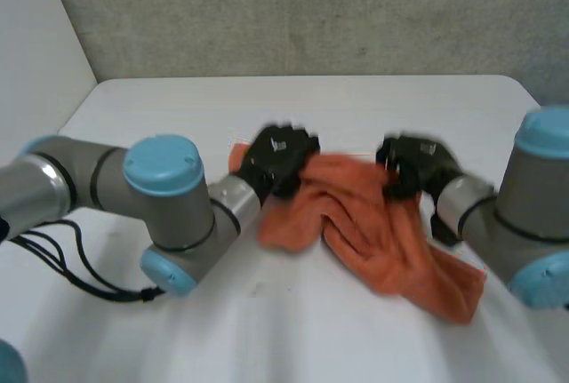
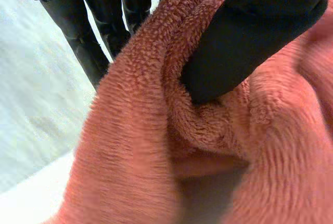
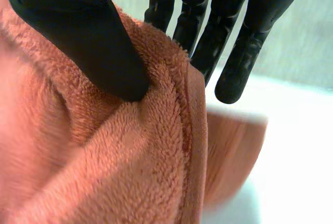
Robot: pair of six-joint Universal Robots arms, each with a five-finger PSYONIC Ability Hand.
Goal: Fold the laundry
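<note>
An orange terry towel (image 1: 373,232) lies crumpled in the middle of the white table (image 1: 293,330). My left hand (image 1: 280,159) pinches its far left part. In the left wrist view the thumb (image 2: 250,42) presses into the towel (image 2: 130,146) and the fingers (image 2: 88,31) stand behind the fold. My right hand (image 1: 413,163) pinches the far right part. In the right wrist view its thumb (image 3: 93,42) digs into the towel (image 3: 104,156) beside the hemmed edge, with the fingers (image 3: 208,37) behind it. The towel's near end trails towards my right arm.
A grey wall (image 1: 311,10) rises behind the table's far edge. Bare white tabletop (image 1: 373,103) stretches beyond the hands and in front of the towel. My left arm (image 1: 160,214) lies low over the table's left side.
</note>
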